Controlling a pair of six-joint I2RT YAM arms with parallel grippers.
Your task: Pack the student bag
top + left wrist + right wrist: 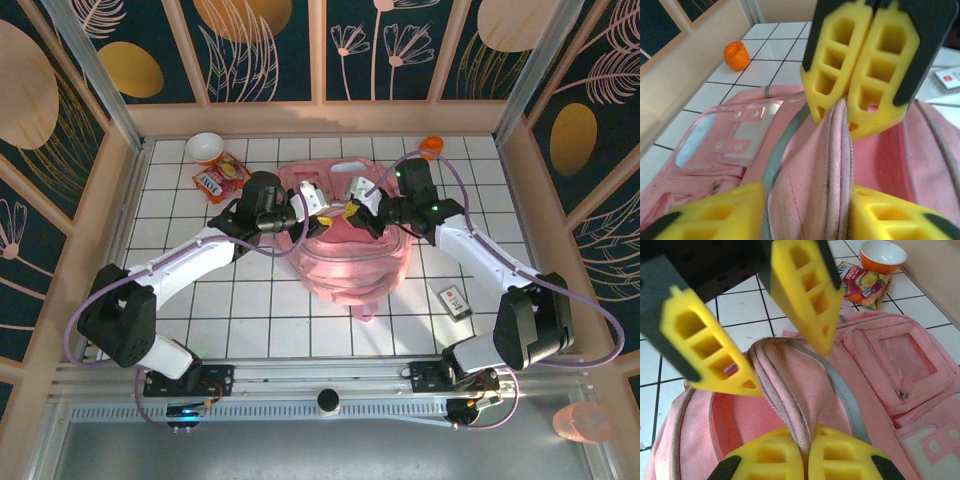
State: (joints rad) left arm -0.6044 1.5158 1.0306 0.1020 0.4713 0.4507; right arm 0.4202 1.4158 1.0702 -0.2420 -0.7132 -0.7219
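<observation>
The student bag [345, 262], a big soft pink backpack, lies in the middle of the tiled table with its main opening gaping upward. A fold of its zip rim [832, 165] stands up between both grippers. My left gripper [807, 192] has both yellow pads around that fold, closing on it. From the opposite side, my right gripper [806, 437] is shut tight on the same rim. The two grippers meet above the opening, the left gripper [330, 210] just left of the right gripper [357, 212]. The bag's clear front pocket [900, 360] faces the back wall.
An orange bowl [205, 147] and a snack packet [221, 180] lie at the back left beside the bag. A small orange object [431, 146] sits at the back right. A small card-like box [456, 301] lies near the right arm. Wooden walls close in the table.
</observation>
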